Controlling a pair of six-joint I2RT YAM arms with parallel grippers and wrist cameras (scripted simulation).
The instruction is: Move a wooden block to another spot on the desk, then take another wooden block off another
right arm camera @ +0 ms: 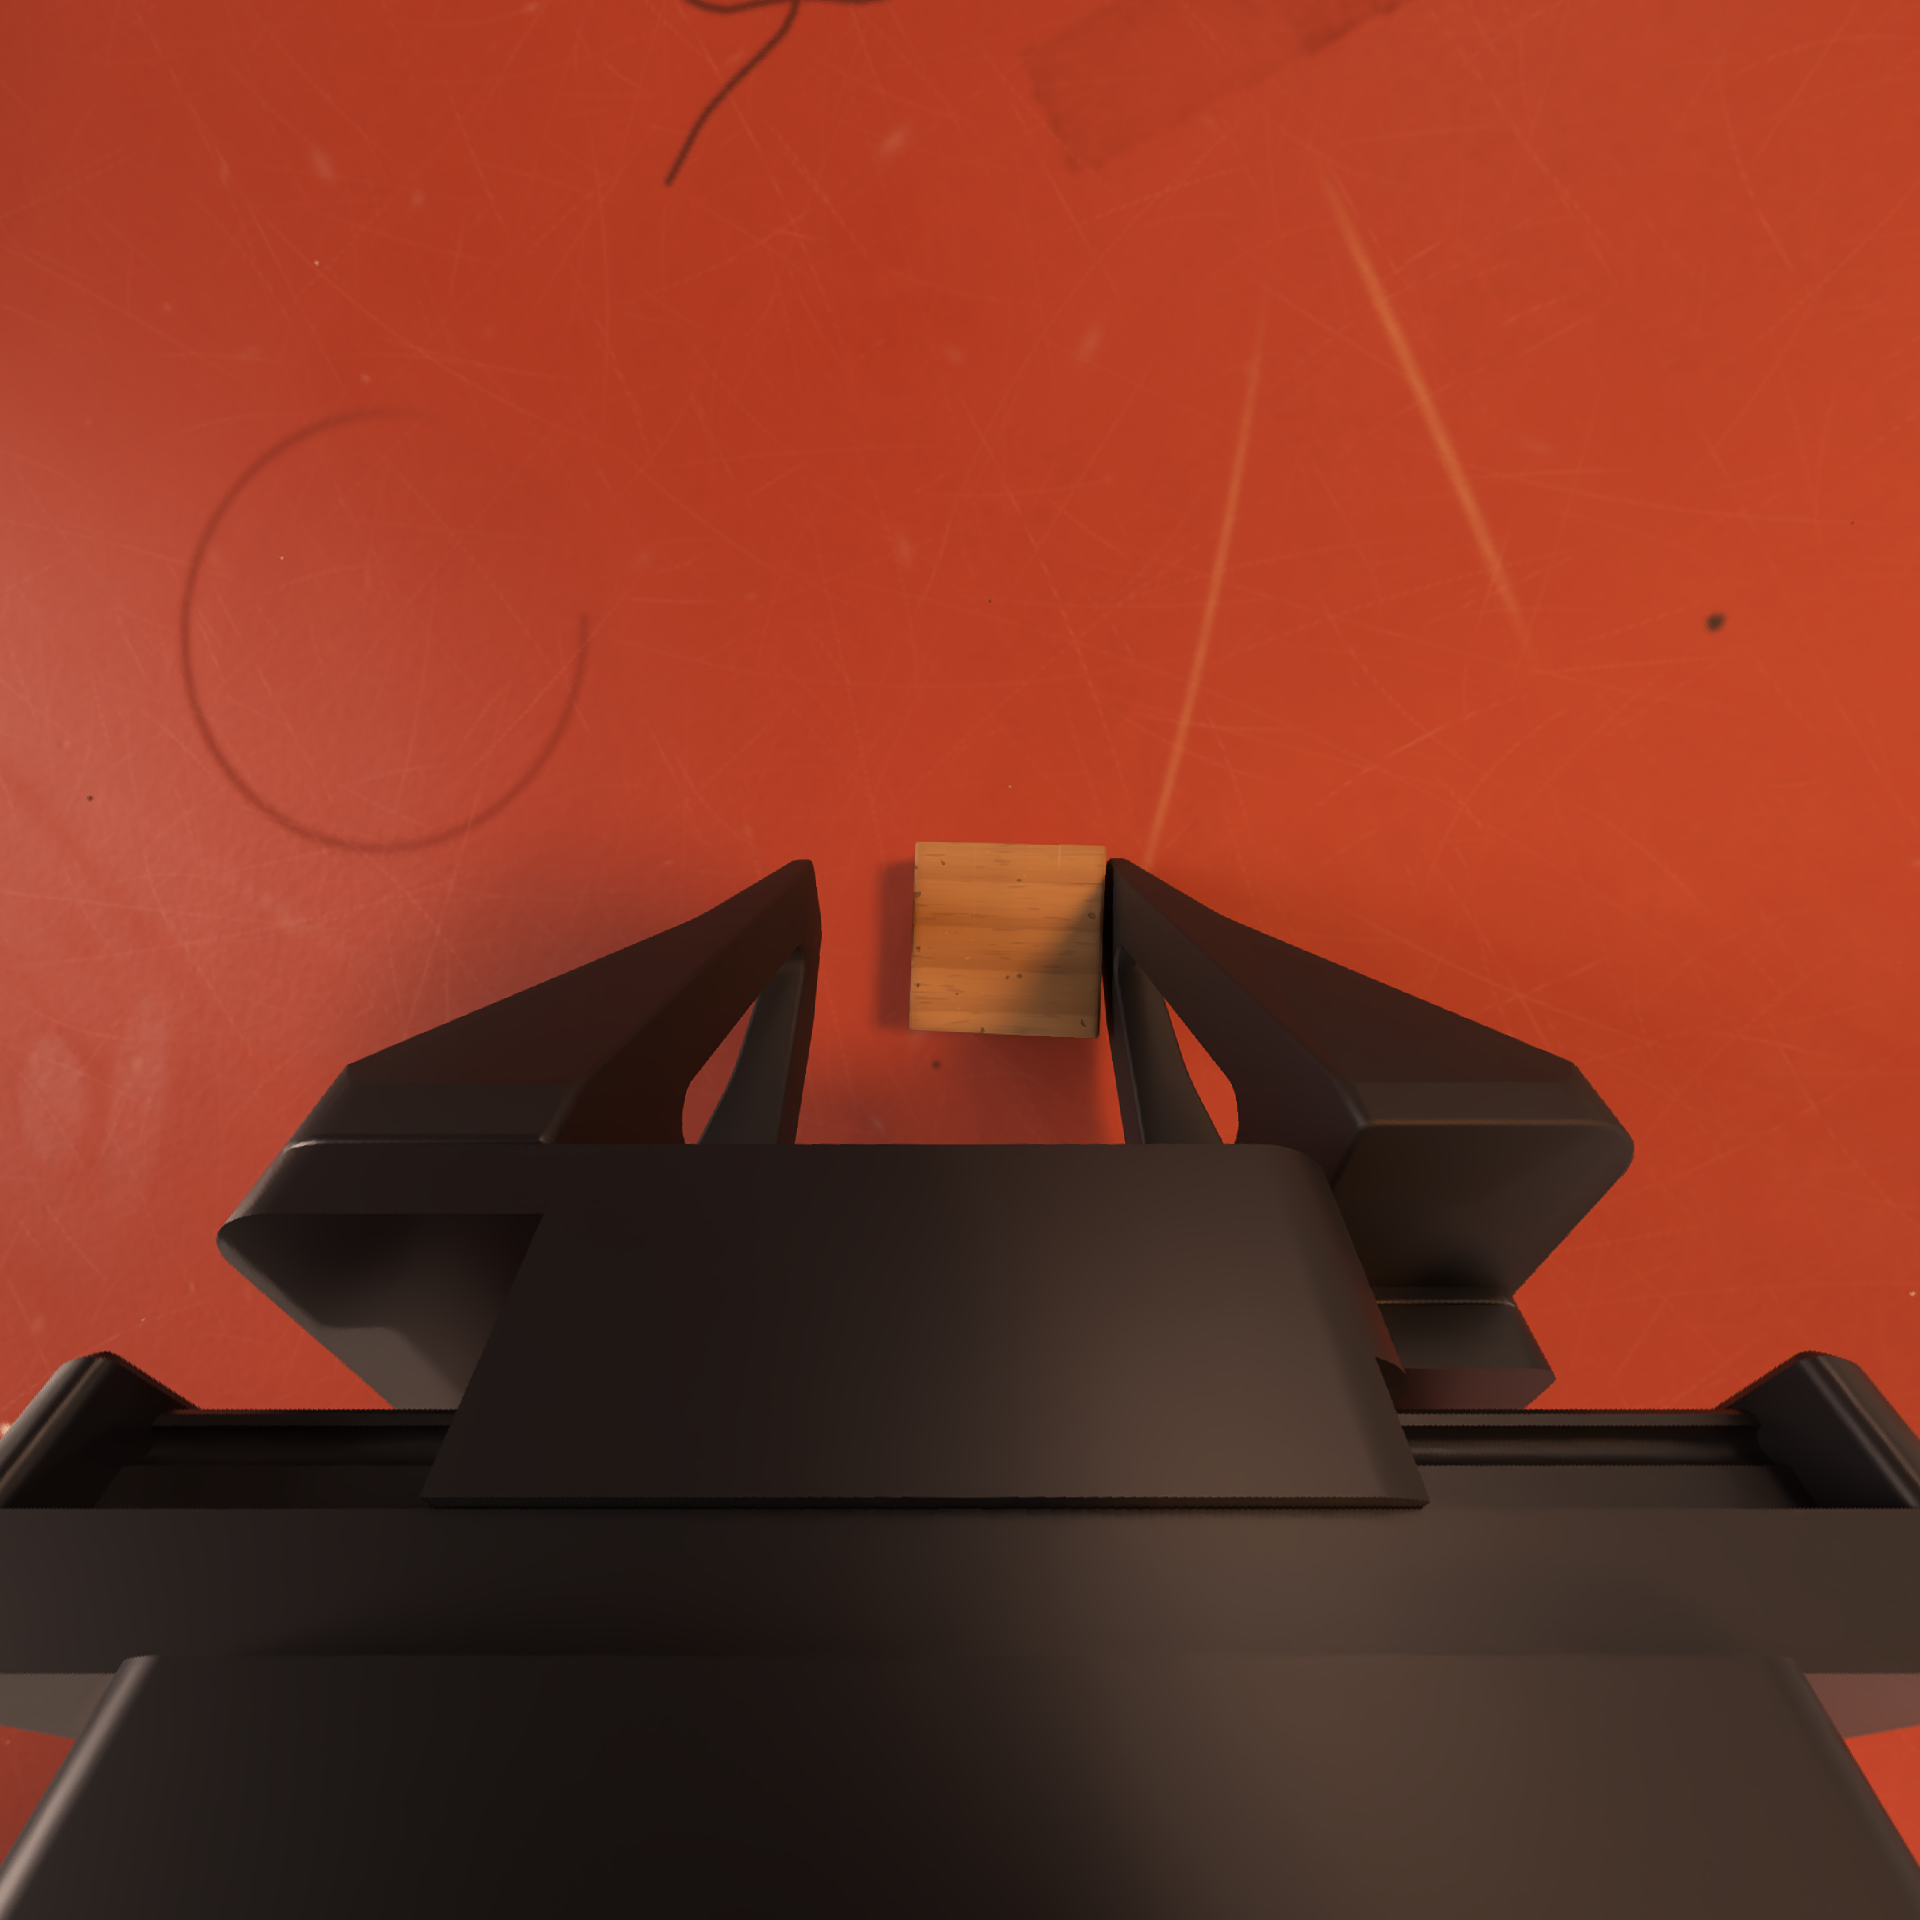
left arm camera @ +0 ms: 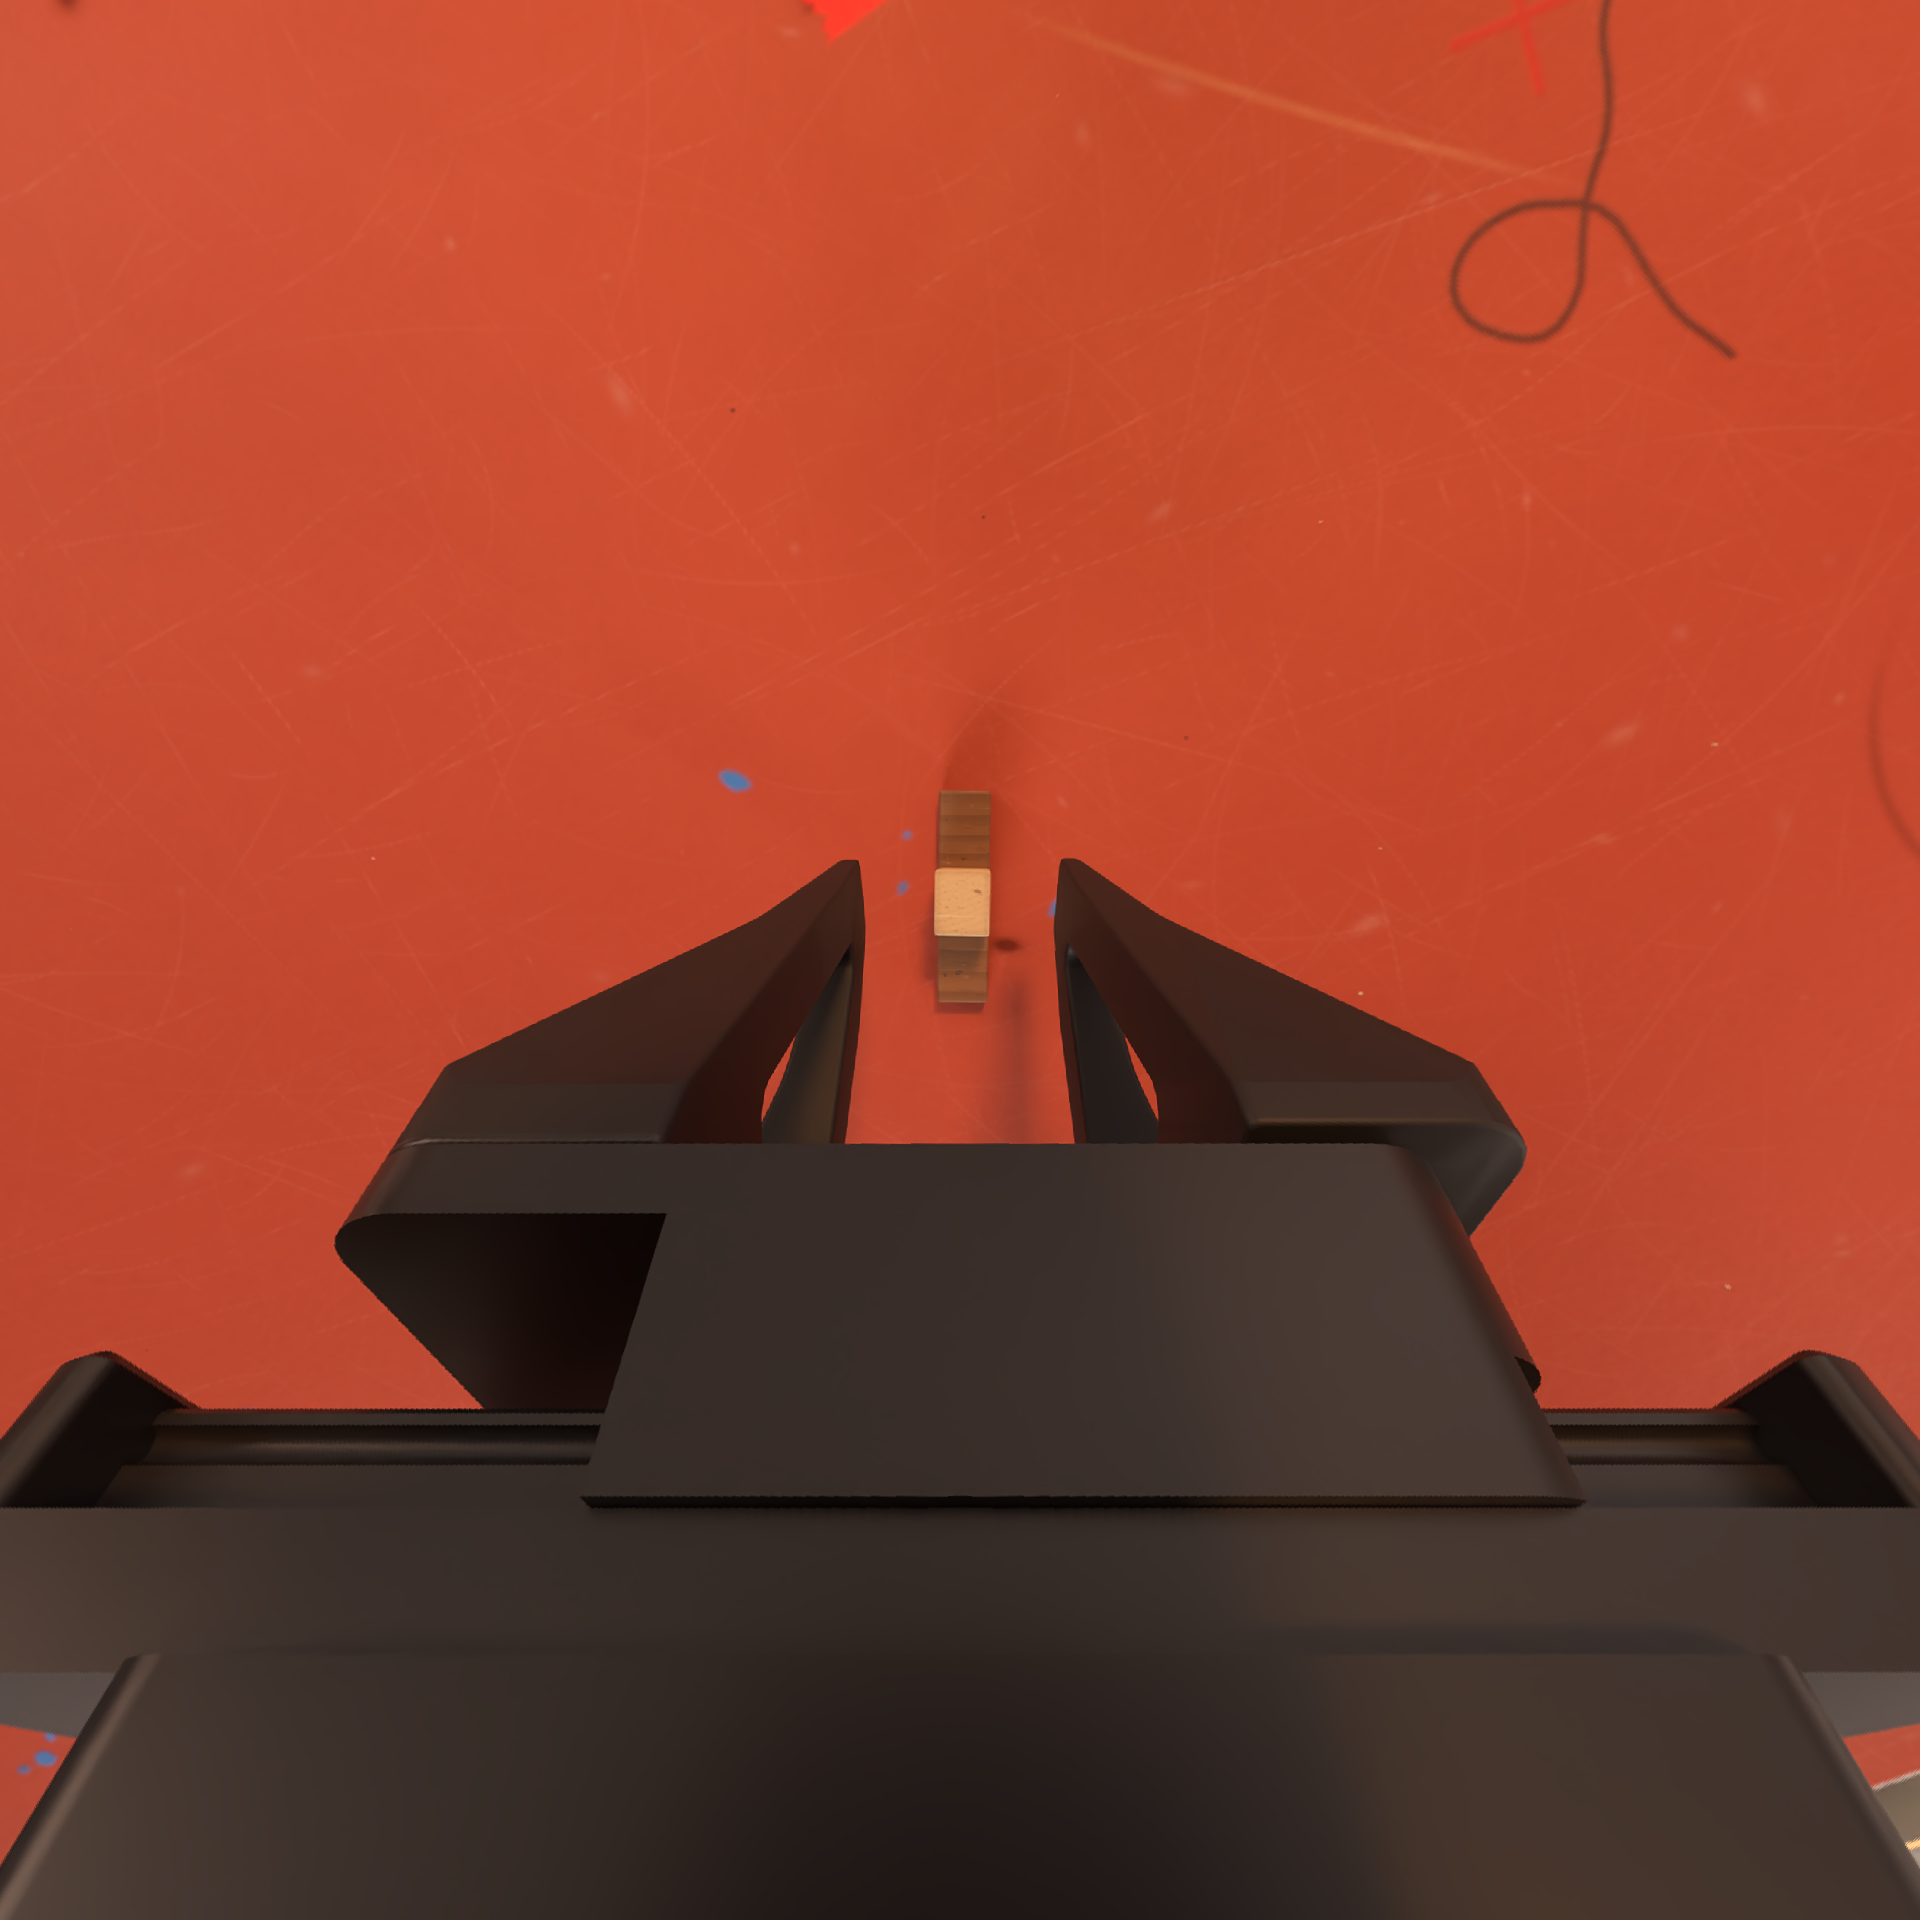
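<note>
In the left wrist view a small pale wooden cube (left arm camera: 961,902) sits on top of a longer, darker wooden block (left arm camera: 964,826) that lies on the red desk (left arm camera: 520,520). My left gripper (left arm camera: 960,864) is open and empty, well above this stack, with a finger on each side of it. In the right wrist view a square light-brown wooden block (right arm camera: 1003,940) lies flat on the desk (right arm camera: 1455,727). My right gripper (right arm camera: 961,864) is open around it. The right finger (right arm camera: 1127,935) is at the block's right edge and the left finger (right arm camera: 800,935) stands apart from it.
The red desk is scratched. It bears a thin dark looping line (left arm camera: 1558,260) at the far right in the left wrist view, blue paint specks (left arm camera: 735,780) near the stack, and a dark circular mark (right arm camera: 384,634) at the left in the right wrist view.
</note>
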